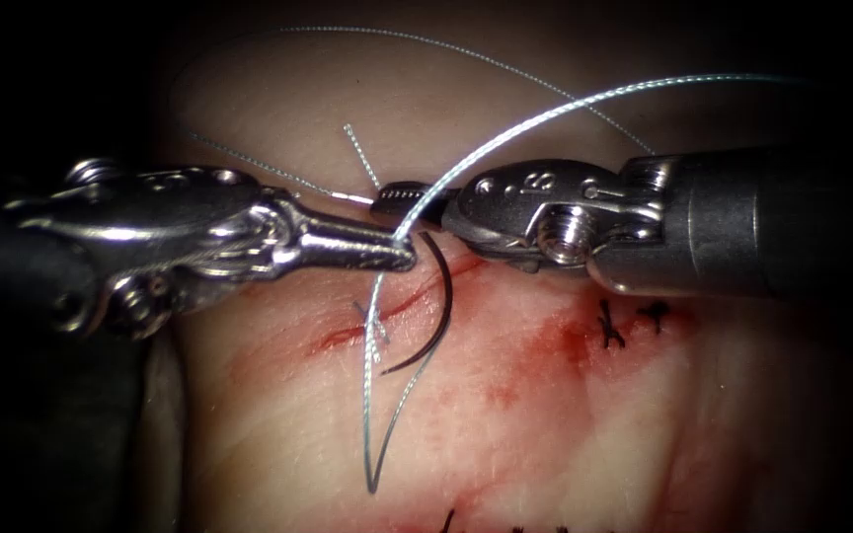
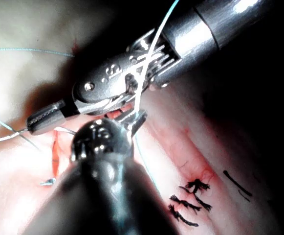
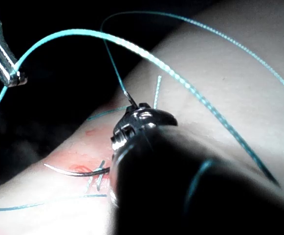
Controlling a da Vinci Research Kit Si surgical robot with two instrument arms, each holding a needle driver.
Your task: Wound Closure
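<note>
Left gripper clamping thread (image 1: pixel 545 116), right gripper the needle

Needle (image 1: pixel 433 314) apparently lies across the cut (image 1: pixel 387 314).

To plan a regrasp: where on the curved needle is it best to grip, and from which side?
Probably mid-arc of the needle, where it bulges right of the cut, clear of the thread. Come from the right, jaws across the curve; the tools crowd its upper end. It seems to be held in the right tool's jaws. Left tool holds thread, right tool the needle.
</note>
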